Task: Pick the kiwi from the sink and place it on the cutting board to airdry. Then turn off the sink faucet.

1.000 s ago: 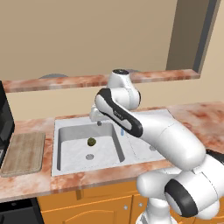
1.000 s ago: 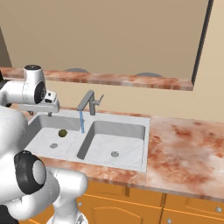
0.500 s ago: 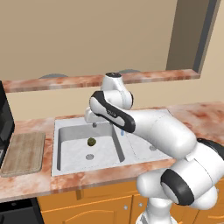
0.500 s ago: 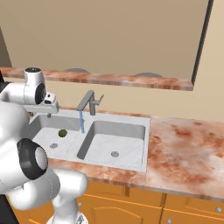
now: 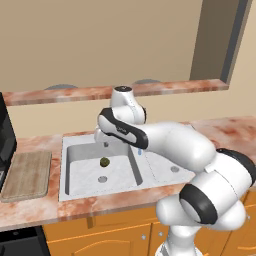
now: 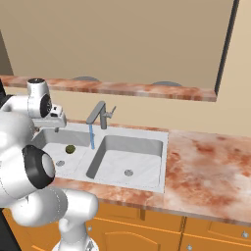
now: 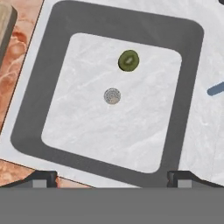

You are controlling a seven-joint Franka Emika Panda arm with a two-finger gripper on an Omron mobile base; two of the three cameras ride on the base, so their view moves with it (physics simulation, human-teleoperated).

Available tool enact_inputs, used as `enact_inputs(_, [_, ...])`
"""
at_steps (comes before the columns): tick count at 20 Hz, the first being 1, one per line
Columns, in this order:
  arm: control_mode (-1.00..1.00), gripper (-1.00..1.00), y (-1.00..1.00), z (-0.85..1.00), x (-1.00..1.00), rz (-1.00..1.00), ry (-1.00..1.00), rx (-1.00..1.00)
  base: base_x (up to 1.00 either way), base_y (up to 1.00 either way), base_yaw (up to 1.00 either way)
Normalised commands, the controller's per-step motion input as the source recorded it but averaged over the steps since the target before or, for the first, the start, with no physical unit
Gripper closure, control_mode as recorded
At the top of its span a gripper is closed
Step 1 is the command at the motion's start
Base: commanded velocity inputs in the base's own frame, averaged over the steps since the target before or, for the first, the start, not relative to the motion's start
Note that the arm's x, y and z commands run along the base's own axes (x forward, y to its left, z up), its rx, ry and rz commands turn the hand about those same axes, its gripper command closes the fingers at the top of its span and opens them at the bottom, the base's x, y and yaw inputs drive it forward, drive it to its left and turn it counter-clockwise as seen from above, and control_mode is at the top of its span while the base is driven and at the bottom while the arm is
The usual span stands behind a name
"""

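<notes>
Gripper point(image 7: 112, 177) wide open and empty, above kiwi point(image 7: 128, 60) in sink point(image 7: 35, 109)

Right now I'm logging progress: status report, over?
Gripper open, empty, above the sink. Kiwi on basin floor beside the drain. Faucet running. Nothing blocking.

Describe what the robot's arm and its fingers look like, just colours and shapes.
The arm is made of thick, rounded glossy white segments joined by dark black bands at the joints, with a bulbous white elbow and a round grey-capped wrist. No cables show. In the hand view, the fingers are two small dark grey tips with lighter grey pads.
</notes>
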Motion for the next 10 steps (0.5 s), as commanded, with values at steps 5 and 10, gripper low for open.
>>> enact_inputs(5, [-1.00,-1.00,0.00,-0.27,0.16,0.00,0.00,-0.01,0.00,0.00,0.00])
enact_inputs(10, [-1.00,-1.00,0.00,-0.23,0.22,0.00,0.00,0.00,0.00,0.00,0.00])
